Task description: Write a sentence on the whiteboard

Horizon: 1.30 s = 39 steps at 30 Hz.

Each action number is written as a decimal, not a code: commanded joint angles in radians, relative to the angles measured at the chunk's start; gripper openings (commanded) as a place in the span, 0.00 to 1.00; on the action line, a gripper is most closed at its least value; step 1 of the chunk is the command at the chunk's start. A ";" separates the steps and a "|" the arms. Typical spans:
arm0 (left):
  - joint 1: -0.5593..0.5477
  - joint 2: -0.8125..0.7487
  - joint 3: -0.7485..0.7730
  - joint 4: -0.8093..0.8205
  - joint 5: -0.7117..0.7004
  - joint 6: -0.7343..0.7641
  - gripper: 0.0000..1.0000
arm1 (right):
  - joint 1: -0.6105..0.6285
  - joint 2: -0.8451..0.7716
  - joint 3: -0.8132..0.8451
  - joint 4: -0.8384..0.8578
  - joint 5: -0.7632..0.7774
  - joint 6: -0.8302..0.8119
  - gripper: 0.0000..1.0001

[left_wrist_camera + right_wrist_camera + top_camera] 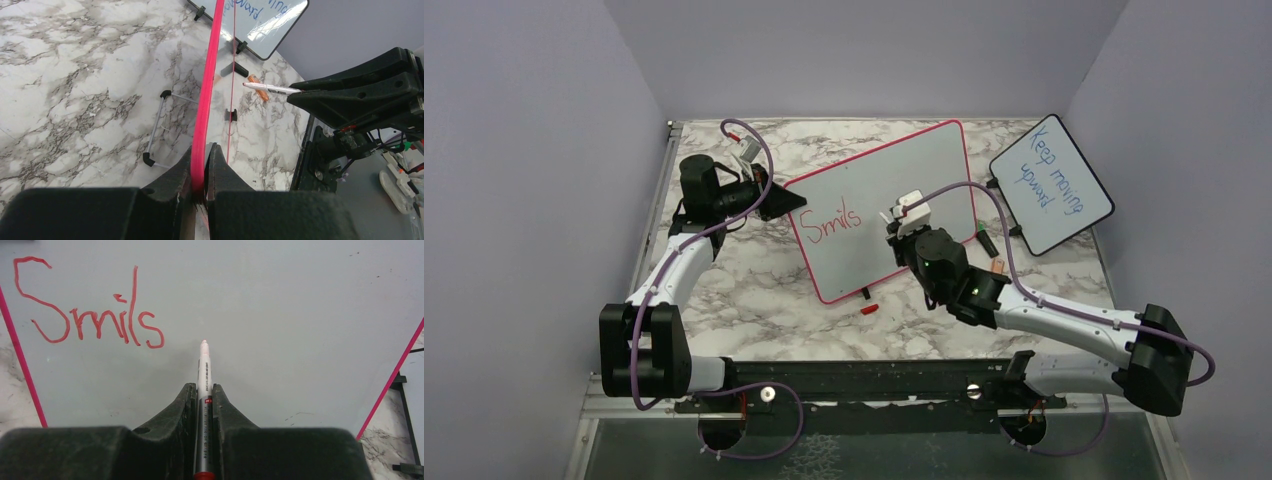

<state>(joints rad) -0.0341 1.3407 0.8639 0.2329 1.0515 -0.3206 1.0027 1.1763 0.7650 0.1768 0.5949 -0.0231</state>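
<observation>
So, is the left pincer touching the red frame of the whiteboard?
Touching. The left wrist view shows the left pincer shut on the edge of the whiteboard, with both jaws pressed against its pink frame.

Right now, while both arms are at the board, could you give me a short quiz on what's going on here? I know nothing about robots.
1. True or false: the left gripper is clamped on the pink frame of the whiteboard.
2. What is between the fingers of the right gripper? A) a marker B) an eraser C) nothing
3. Fill the blank: the red writing on the whiteboard reads ____.

Key: 1 true; 2 A; 3 Smils.
</observation>
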 commanded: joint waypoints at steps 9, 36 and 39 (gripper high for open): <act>-0.027 0.022 -0.014 -0.084 -0.115 0.114 0.00 | -0.010 -0.019 -0.023 0.088 -0.053 0.006 0.01; -0.026 0.018 -0.017 -0.085 -0.129 0.116 0.00 | -0.010 -0.007 -0.024 0.112 -0.068 -0.020 0.01; -0.026 0.018 -0.018 -0.086 -0.133 0.117 0.00 | -0.010 -0.013 -0.026 0.114 -0.060 -0.027 0.01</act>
<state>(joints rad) -0.0360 1.3407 0.8684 0.2222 1.0458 -0.3199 0.9993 1.1839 0.7467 0.2459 0.5362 -0.0345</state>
